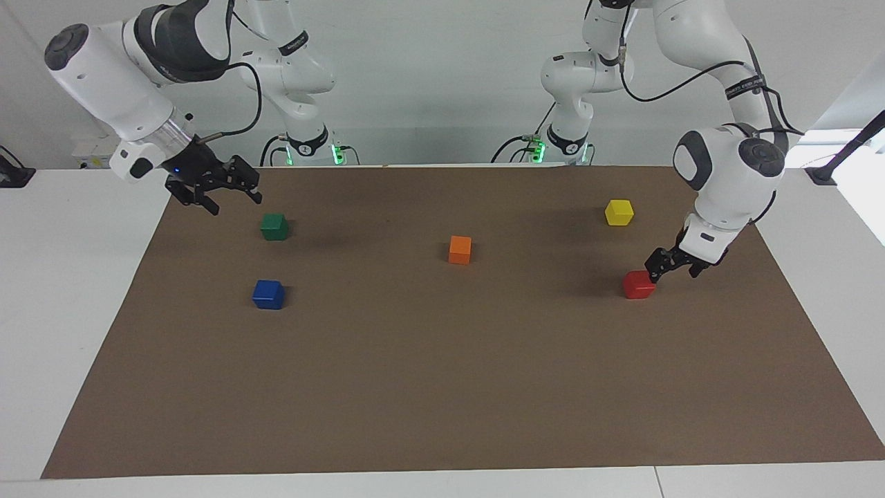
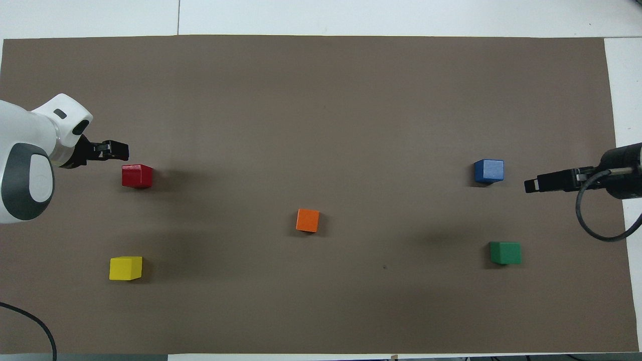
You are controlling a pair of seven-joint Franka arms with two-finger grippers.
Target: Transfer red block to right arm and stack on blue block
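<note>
1. Left gripper (image 1: 674, 268): low over the brown mat (image 1: 442, 387), just beside the red block (image 1: 638, 284) toward the left arm's end of the desk (image 1: 62, 277); its fingers stand apart, and contact with the block cannot be told.
2. Red block: resting on the mat, farther from the robots than the yellow block (image 1: 619, 211).
3. Right gripper (image 1: 225, 194): raised over the mat's edge close to the blue block, fingers spread apart, holding nothing.
4. Blue block (image 1: 268, 294): on the mat toward the right arm's end, farther from the robots than the green block.
5. Orange block (image 1: 460, 249): near the mat's middle, well apart from the others.
</note>
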